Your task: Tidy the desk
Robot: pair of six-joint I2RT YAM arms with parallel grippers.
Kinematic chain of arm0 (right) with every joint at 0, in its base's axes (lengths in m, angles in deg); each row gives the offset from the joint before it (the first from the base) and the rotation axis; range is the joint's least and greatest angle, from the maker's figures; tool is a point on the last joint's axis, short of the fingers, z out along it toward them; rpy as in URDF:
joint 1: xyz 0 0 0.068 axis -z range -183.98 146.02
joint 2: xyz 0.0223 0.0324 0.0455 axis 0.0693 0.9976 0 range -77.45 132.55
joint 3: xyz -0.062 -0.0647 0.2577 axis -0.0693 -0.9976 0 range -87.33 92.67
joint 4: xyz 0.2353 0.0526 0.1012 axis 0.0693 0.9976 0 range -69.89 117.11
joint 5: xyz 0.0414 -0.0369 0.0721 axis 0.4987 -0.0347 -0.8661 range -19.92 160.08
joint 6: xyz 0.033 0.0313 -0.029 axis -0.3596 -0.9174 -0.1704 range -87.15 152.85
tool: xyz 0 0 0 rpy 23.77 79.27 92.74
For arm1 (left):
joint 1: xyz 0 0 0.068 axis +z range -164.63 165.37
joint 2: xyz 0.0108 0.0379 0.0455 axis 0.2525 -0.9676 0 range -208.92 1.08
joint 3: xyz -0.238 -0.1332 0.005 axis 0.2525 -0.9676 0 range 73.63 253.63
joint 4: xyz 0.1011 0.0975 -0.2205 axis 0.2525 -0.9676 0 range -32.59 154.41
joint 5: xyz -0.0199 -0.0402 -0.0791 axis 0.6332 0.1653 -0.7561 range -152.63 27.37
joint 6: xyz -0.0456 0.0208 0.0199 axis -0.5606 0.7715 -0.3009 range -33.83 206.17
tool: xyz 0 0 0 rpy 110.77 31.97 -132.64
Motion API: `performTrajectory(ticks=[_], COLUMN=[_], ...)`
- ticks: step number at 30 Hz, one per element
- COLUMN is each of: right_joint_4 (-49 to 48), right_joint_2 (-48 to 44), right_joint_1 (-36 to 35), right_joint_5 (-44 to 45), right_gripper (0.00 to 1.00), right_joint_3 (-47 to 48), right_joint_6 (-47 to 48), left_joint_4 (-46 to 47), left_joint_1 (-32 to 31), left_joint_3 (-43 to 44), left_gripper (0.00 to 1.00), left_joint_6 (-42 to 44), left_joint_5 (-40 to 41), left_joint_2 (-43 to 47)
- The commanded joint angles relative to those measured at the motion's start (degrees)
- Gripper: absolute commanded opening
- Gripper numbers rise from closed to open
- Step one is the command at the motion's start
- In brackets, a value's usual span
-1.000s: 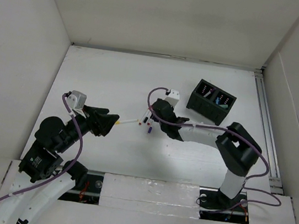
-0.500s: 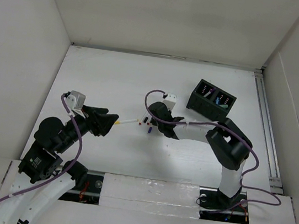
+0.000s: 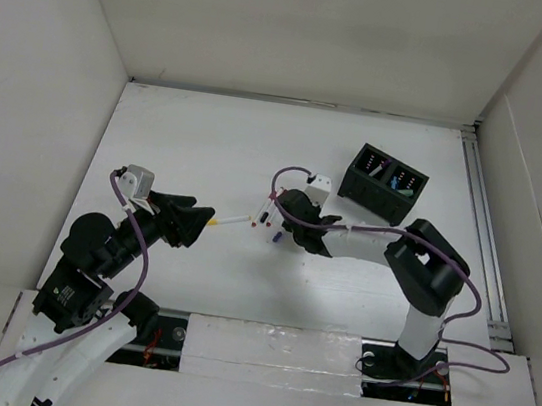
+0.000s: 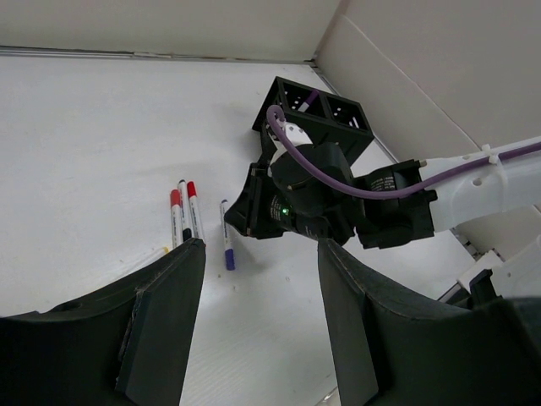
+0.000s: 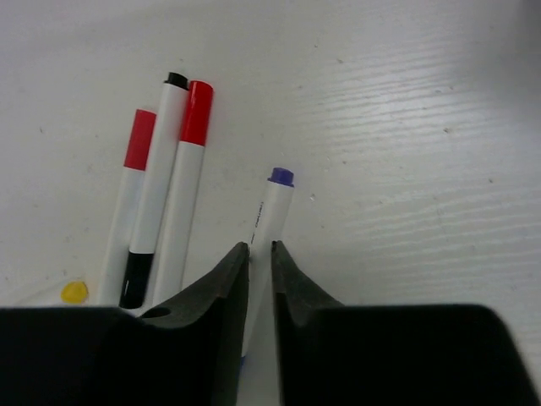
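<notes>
1. right wrist view: my right gripper (image 5: 260, 247) is just opening over the barrel of the slim white marker with a purple cap (image 5: 272, 203). it lies on the large flat matte-white desk (image 5: 406, 101), just beside three other white markers (image 5: 183, 194).
2. i judge the step is picking up that marker. next comes closing the gripper on it, clear of its neighbours.
3. top external view adds the black two-compartment organizer box (image 3: 383, 183), well apart from the markers. left wrist view shows my left gripper (image 4: 262, 245) spread wide, empty.

Robot lab — white-walled desk (image 3: 199, 142), metal rail (image 3: 480, 227) along edge
</notes>
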Motion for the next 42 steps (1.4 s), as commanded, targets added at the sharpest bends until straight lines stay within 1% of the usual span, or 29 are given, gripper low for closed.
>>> performTrajectory(ticks=[1,2,3,7,8,14,18,19,20,21,22,23,25,26,27,30,34,38,42], right_joint_4=[1.7,4.8,5.8,7.1,6.9,7.8,8.5,8.6,9.6,9.6,10.0,10.6,10.8,11.2,11.3,10.6,8.3,0.6,-1.5], right_joint_2=[-2.8,-2.7,-1.8,0.3,0.9,4.0,4.6,4.7,5.1,5.1,5.3,5.3,5.1,4.6,3.9,1.9,-4.0,-14.5,-21.6], right_joint_1=[0.1,0.1,0.1,0.1,0.1,0.1,0.1,0.1,0.1,0.1,0.1,0.6,0.6,0.6,1.1,2.6,3.8,6.2,9.9], right_joint_5=[1.1,0.8,1.0,0.7,0.0,-1.7,-1.7,-1.7,-1.4,-1.4,-1.2,-1.2,-1.6,-1.5,-1.5,-3.5,-3.3,-4.7,-2.4], right_gripper=[0.3,0.37,0.38,0.4,0.42,0.43,0.46,0.45,0.38,0.38,0.32,0.2,0.12,0.05,0.01,0.0,0.0,0.0,0.0], right_joint_3=[-0.8,0.1,0.9,3.3,3.6,4.9,4.9,4.8,5.0,5.0,5.1,5.0,4.5,4.0,3.6,1.5,-2.1,-6.2,-7.3], right_joint_6=[0.2,0.7,0.9,1.2,1.3,0.1,-0.5,0.0,0.2,0.2,0.2,0.3,0.9,1.2,1.3,1.7,1.7,2.1,2.6], left_joint_4=[2.6,2.7,2.7,2.6,2.7,2.6,2.6,2.7,2.9,2.9,2.9,2.7,2.6,2.8,2.8,2.6,3.0,2.8,2.8], left_joint_1=[0.3,0.3,0.3,0.3,0.3,0.3,0.3,0.3,0.3,0.3,0.3,0.3,0.3,0.3,0.3,0.3,0.3,0.3,0.3], left_joint_3=[-0.1,-0.2,-0.1,-0.2,-0.2,-0.2,-0.2,-0.2,-0.2,-0.2,-0.2,-0.1,-0.1,-0.2,-0.1,-0.2,-0.2,-0.1,-0.2], left_gripper=[0.52,0.52,0.52,0.52,0.52,0.52,0.52,0.52,0.52,0.52,0.52,0.52,0.52,0.52,0.52,0.52,0.52,0.52,0.52], left_joint_6=[0.6,0.6,0.6,0.6,0.6,0.7,0.7,0.7,0.6,0.6,0.7,0.7,0.8,0.8,0.8,0.8,0.8,0.8,0.7], left_joint_5=[-0.9,-1.0,-0.9,-0.9,-0.9,-1.1,-1.0,-1.1,-1.0,-1.0,-0.9,-1.0,-1.2,-1.3,-1.0,-1.2,-1.1,-1.5,-1.5], left_joint_2=[0.7,0.7,0.7,0.7,0.7,0.6,0.6,0.5,0.6,0.6,0.6,0.6,0.4,0.4,0.6,0.2,0.4,0.1,0.2])
